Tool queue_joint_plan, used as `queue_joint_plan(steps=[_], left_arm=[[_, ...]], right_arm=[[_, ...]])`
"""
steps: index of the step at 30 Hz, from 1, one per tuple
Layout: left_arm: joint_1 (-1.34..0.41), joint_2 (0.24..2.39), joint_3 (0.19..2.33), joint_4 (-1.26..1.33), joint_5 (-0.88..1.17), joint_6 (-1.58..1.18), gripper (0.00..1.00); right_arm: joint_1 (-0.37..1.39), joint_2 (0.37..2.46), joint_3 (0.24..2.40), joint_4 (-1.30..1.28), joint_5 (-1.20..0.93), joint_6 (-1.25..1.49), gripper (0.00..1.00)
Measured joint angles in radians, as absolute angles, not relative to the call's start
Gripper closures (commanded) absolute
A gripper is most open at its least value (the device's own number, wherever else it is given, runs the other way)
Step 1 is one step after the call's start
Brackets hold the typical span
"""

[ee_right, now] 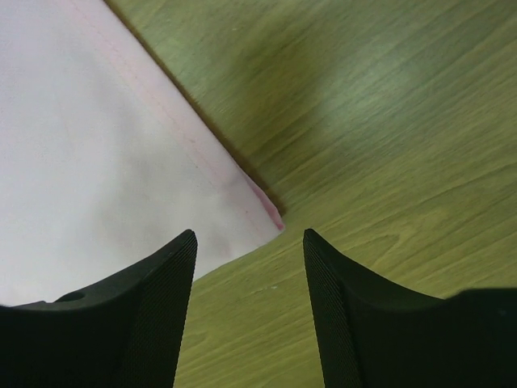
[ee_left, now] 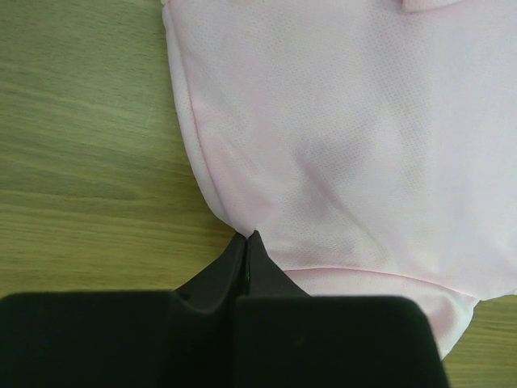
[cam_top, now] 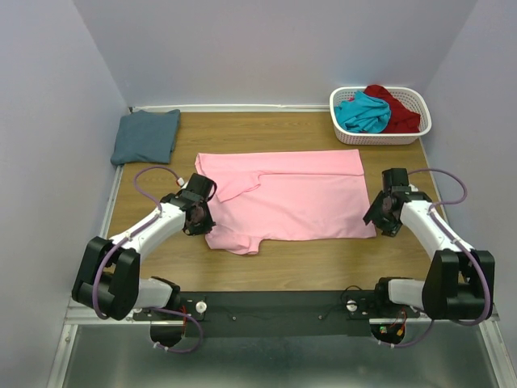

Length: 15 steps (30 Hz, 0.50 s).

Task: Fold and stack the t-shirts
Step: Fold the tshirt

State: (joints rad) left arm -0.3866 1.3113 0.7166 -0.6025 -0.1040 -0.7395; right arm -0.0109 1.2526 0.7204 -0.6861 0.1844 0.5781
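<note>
A light pink soft cloth t-shirt (cam_top: 299, 202) lies spread flat in the middle of the brown wood-grain surface (cam_top: 323, 263), its long side running left to right. A flap is folded in over its far left part, and a short sleeve juts toward the near edge at the left. The left hand (cam_top: 198, 217) sits low at the shirt's left edge. In the left wrist view its black fingers (ee_left: 218, 279) are pressed together with no gap, and the pink cloth draws to a small pucker at their tips, so it is closed on the shirt's edge. The right hand (cam_top: 380, 214) is at the shirt's near right corner. In the right wrist view its two ribbed black fingers (ee_right: 161, 299) stand spread apart, the stitched corner of the pink cloth lying between and just beyond them, with nothing gripped. At the far left corner of the surface rests a slate blue-grey t-shirt (cam_top: 145, 136), folded into a neat rectangle, well apart from the pink one. At the far right stands a white slotted plastic basket (cam_top: 380, 139) holding a crumpled teal t-shirt (cam_top: 362, 113) on its left side and a crumpled dark red t-shirt (cam_top: 401, 113) on its right, the two touching.
</note>
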Motion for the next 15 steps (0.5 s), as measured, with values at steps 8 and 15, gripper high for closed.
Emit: queue_joint_plan(steps=[8, 15], left_arm=[[-0.387, 1.297, 0.717, -0.590, -0.104, -0.733, 1.00], [-0.387, 1.296, 0.717, -0.583, -0.104, -0.726, 1.00]], right_arm=[[-0.039, 1.296, 0.717, -0.693, 0.183, 0.625, 0.41], [-0.050, 1.333, 0.686, -0.682, 0.165, 0.655, 0.43]])
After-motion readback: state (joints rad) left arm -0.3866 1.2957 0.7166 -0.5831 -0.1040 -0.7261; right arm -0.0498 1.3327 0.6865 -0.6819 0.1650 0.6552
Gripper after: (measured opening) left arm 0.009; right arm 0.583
